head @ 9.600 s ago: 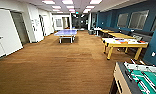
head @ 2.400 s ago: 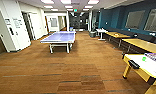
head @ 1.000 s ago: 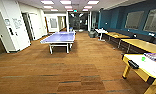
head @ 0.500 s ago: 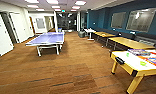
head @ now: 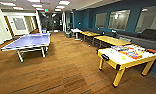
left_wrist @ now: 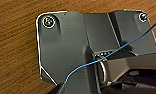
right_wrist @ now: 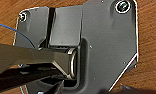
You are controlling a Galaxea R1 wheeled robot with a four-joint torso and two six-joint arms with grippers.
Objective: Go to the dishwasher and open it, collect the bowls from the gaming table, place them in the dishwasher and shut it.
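The gaming table [head: 113,58] stands at the right of the head view, a few steps ahead. It has a pale top on yellow legs and carries colourful board games and cards. Two small green bowls sit on it, one [head: 111,51] toward its left side and one [head: 123,58] nearer the front edge. The dishwasher is out of view. Both wrist views look down past the robot's dark plate onto wooden floor [left_wrist: 16,37], with nothing held in sight.
A blue table-tennis table [head: 29,41] stands at the left. Yellow wooden-topped tables [head: 111,40] line the blue right wall under windows. Open wooden floor [head: 66,67] runs between them toward a dark doorway [head: 52,22] at the back.
The camera has driven forward and turned. The table-tennis table now sits further left, and the gaming table shows larger and nearer at the right.
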